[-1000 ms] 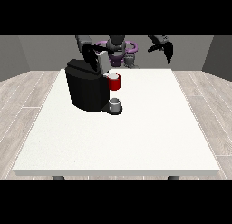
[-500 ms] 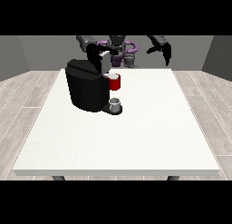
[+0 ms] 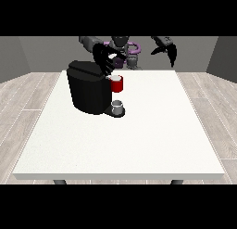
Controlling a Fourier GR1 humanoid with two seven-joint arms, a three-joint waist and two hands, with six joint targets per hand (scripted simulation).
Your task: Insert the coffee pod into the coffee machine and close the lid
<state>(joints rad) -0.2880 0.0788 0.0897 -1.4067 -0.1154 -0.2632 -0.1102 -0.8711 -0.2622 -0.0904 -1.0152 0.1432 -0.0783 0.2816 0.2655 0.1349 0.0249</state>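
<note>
Black coffee machine (image 3: 88, 91) stood near the white worktop's (image 3: 139, 140) far left corner, red head (image 3: 117, 84) above a grey cup (image 3: 118, 105). Robot hand at the view's left (image 3: 104, 58) rested on its lid (image 3: 85, 68), fingers spread, grasping nothing. Robot hand at the view's right (image 3: 169, 49) hung over the far edge, finger state unclear.

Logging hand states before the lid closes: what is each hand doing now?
Hand at the view's left: over the coffee machine, fingers spread, open.
Hand at the view's right: raised, holding nothing, fingers unclear.

Even, diffuse light fills the frame, with no glare on the white bench (image 3: 139, 140). The black coffee machine (image 3: 88, 91) left of centre reads as a dark mass (little surface detail), casting hardly any shadow.
</note>
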